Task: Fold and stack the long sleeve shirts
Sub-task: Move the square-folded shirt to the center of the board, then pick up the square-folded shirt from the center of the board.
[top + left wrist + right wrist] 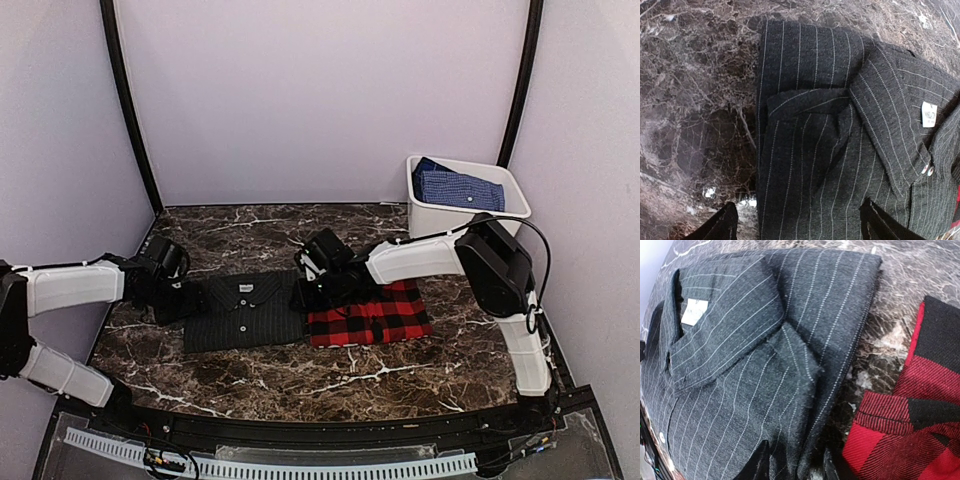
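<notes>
Pinstripe shirt [245,310] beside plaid shirt [370,315], seemingly apart.

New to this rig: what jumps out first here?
The red plaid shirt right of centre on the dark marble table. Left of it, across a gap, a folded pinstripe shirt flanked by the left gripper and right gripper. Back right, a white bin holding blue cloth.

Plaid shirt [380,320] — one edge hidden beneath the right arm [420,258].

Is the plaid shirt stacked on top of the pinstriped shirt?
No, the plaid shirt lies beside the pinstriped shirt on the table.
</notes>
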`<state>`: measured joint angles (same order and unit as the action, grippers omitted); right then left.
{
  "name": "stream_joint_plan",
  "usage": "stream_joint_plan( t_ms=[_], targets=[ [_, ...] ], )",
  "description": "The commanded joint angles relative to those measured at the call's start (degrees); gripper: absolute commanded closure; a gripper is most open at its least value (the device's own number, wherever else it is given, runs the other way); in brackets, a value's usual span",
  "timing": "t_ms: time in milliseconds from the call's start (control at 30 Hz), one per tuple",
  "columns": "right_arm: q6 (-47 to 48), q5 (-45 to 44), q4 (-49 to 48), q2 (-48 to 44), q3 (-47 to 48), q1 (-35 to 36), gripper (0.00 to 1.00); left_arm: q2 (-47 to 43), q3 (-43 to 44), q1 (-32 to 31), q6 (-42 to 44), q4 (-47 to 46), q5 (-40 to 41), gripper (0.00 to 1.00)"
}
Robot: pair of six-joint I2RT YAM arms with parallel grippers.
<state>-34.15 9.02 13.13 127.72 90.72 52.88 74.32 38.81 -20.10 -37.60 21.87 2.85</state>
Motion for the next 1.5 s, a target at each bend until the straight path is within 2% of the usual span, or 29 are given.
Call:
stream_joint_plan(
  t_ms=[0,267,400,533,600,733,833,933,1233,1467],
  targets=[
    [0.3,-0.3,0.8,-1.1,-0.1,0.3,0.63,1.3,-2.7,1.1,-1.6,-3.2,-1.1,0.17],
    [0.3,-2.4,2.7,0.4,1.9,1.2,0.58,4.3,-5.7,1.9,-2.9,-8.7,-5.2,0.20],
    [0.5,-4.3,4.7,2.2,4.9,2.6,0.58,5.6,-6.3,1.9,-3.1,-10.2,-5.8,0.27],
    [0.2,-4.8,5.8,4.0,6.7,3.6,0.59,6.5,-6.6,1.8,-3.2,-11.4,-7.1,0.44],
    [-0.1,-4.6,6.0,4.6,7.4,4.0,0.61,6.8,-6.7,1.8,-3.2,-11.8,-7.7,0.57],
    [-0.2,-4.5,6.8,5.5,9.3,4.4,0.79,6.1,-6.4,1.8,-3.1,-11.6,-8.3,0.86],
    [0.3,-4.9,8.2,5.6,11.4,4.4,0.91,4.7,-5.6,1.8,-2.4,-10.7,-8.7,0.98],
    [0.9,-5.3,9.5,5.2,13.8,4.6,1.00,3.0,-4.6,1.8,-1.5,-9.7,-9.9,1.00],
    [3.0,-7.7,13.5,1.1,19.3,4.8,1.00,-3.3,1.2,1.7,0.1,-4.4,-15.0,1.00],
    [4.7,-11.1,16.4,-4.5,19.3,4.6,1.00,-5.8,6.6,0.0,-1.0,-2.7,-19.1,1.00]
  ],
)
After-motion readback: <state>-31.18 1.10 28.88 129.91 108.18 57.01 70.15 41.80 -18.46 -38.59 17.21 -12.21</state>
